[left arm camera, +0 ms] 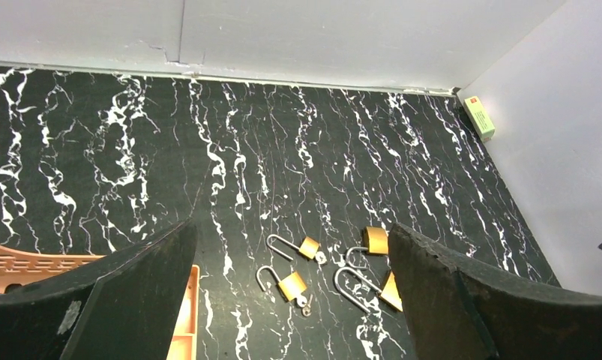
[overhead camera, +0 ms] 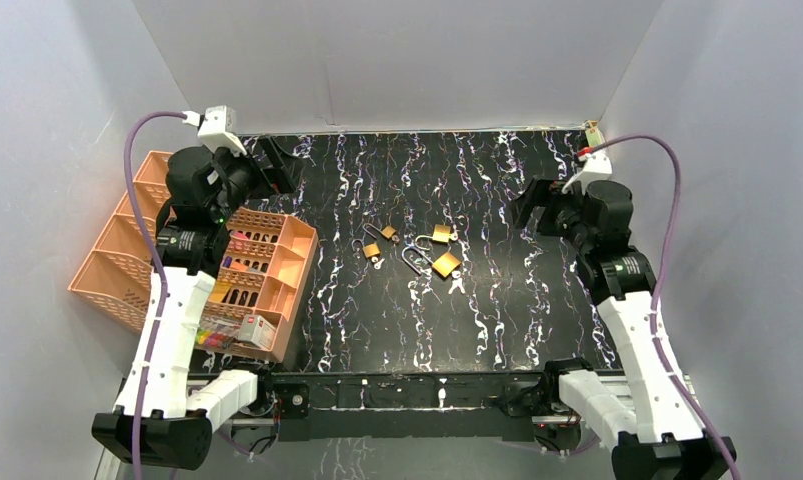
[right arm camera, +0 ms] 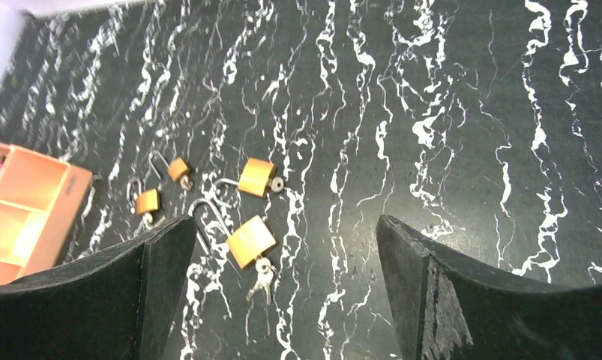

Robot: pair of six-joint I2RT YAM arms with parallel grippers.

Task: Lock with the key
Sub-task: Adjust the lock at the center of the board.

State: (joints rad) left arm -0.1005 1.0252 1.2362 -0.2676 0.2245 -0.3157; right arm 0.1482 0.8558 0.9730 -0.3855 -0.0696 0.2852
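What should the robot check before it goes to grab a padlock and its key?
1. Left gripper open and empty: ok.
2. Right gripper open and empty: ok.
3. Four padlocks in plain sight, nothing lying on top of them: ok.
4. Biggest padlock has its loop open, ready to be pushed shut: ok.
5. Keys pushed into the biggest padlock: cannot tell; they lie right at its bottom edge.
6. Basket well apart from the padlocks: ok, it sits off at the left side.
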